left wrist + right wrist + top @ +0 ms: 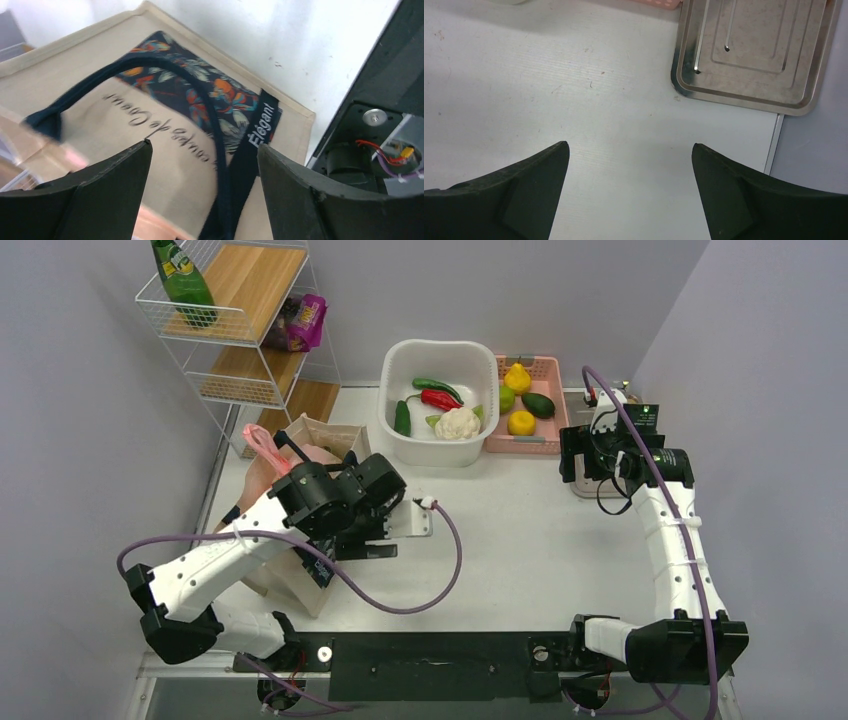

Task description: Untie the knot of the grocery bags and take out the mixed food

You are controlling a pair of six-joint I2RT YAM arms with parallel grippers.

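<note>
black tote strap (212, 117) between spread left jaws; right jaws spread too

On the table (520, 540), a tub (487, 370) is set at the back middle, and a cauliflower (458, 423) is held in it. A basket (525, 447) with fruit (521, 423) in it is placed against the tub's right side. A tray (754, 50) is laid further right, beyond the basket. A rack (245, 285) is stood left of and behind the tub, with a bottle (183, 280) on its top shelf and a packet (305, 320) lower down. A tote (335, 435) is found left of and before the tub, with a plastic bag (262, 445) inside it.
</note>
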